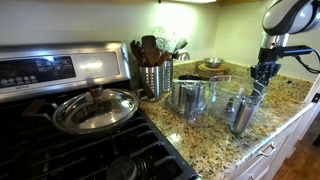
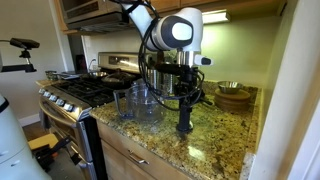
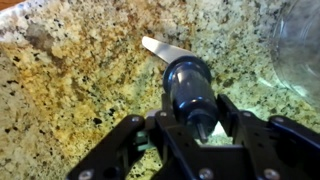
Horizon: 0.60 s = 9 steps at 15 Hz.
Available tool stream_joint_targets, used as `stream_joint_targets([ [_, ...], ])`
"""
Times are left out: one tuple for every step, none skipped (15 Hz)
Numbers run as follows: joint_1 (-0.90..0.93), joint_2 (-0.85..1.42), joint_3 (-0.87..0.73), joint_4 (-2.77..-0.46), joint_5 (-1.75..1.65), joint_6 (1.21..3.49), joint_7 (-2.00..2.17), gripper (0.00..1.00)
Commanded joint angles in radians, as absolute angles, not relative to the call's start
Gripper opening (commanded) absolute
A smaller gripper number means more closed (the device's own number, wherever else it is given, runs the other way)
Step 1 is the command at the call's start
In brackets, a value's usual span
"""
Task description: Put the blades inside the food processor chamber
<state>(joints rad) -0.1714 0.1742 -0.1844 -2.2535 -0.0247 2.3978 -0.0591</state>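
Note:
The blades (image 3: 188, 85) are a dark shaft with a pale metal blade (image 3: 165, 48) at the lower end. My gripper (image 3: 192, 118) is closing on the shaft's upper end. In both exterior views the blades (image 1: 245, 110) (image 2: 185, 115) stand with the lower end at the granite counter, just beside the food processor chamber. The chamber (image 1: 226, 90) (image 2: 146, 102) is a wide clear bowl on the counter; its wall shows at the wrist view's right edge (image 3: 300, 50). The gripper (image 1: 263, 78) (image 2: 187, 92) is above the counter next to the bowl, not over it.
A narrower clear-grey container (image 1: 188, 98) stands beside the bowl. A steel utensil holder (image 1: 155, 78) and a lidded pan (image 1: 95, 108) on the stove are further along. A metal bowl sits on a round wooden stand near the wall. The counter's front edge (image 1: 262, 148) is close.

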Motion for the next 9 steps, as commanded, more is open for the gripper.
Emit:
stream_joint_targets([
  [-0.178,0.161,-0.184,-2.24,-0.027,2.351,-0.053,0.2],
  [-0.179,0.16,-0.182,-2.239,-0.023,2.345,-0.058,0.19],
  [-0.179,0.158,-0.181,-2.239,-0.02,2.33,-0.06,0.19],
  [-0.178,0.155,-0.181,-2.237,-0.021,2.312,-0.058,0.19],
  [-0.176,0.148,-0.182,-2.236,-0.029,2.291,-0.052,0.19],
  [-0.174,0.141,-0.183,-2.234,-0.035,2.272,-0.051,0.19],
  [-0.173,0.127,-0.185,-2.233,-0.047,2.254,-0.048,0.19],
  [-0.175,0.112,-0.185,-2.231,-0.049,2.238,-0.058,0.19],
  [-0.176,0.098,-0.187,-2.226,-0.057,2.221,-0.059,0.19],
])
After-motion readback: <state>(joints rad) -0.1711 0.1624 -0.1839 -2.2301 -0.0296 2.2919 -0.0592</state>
